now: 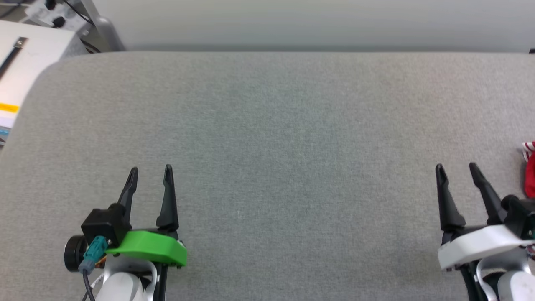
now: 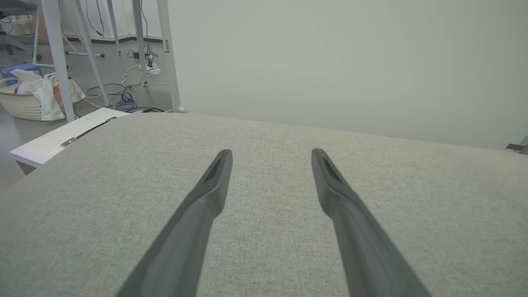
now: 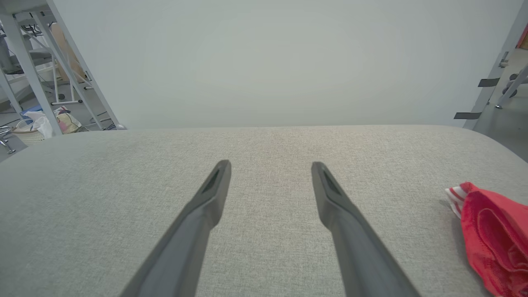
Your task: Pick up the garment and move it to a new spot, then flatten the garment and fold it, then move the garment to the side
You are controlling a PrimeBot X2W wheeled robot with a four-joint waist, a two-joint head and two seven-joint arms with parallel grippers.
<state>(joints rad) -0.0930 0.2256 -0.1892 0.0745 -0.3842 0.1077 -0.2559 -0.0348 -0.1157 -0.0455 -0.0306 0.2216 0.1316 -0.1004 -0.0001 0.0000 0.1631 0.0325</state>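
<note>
The garment [image 1: 530, 171] is a crumpled heap of red cloth with red-and-white striped trim, lying at the far right edge of the grey table; most of it is cut off by the frame. In the right wrist view the garment [image 3: 495, 235] sits low on the right, apart from the fingers. My right gripper [image 1: 456, 168] stands open just left of it, with nothing between its fingers [image 3: 330, 194]. My left gripper [image 1: 151, 170] is open over bare cloth at the near left, far from the garment, and is empty in its own wrist view [image 2: 270, 153].
A grey fabric-covered table [image 1: 267, 125] spans the whole scene, with a pale wall behind it. A white box [image 1: 25, 62] stands off the far left corner. Metal frame legs [image 2: 99, 45], cables and a laundry basket [image 2: 24, 103] stand on the floor beyond.
</note>
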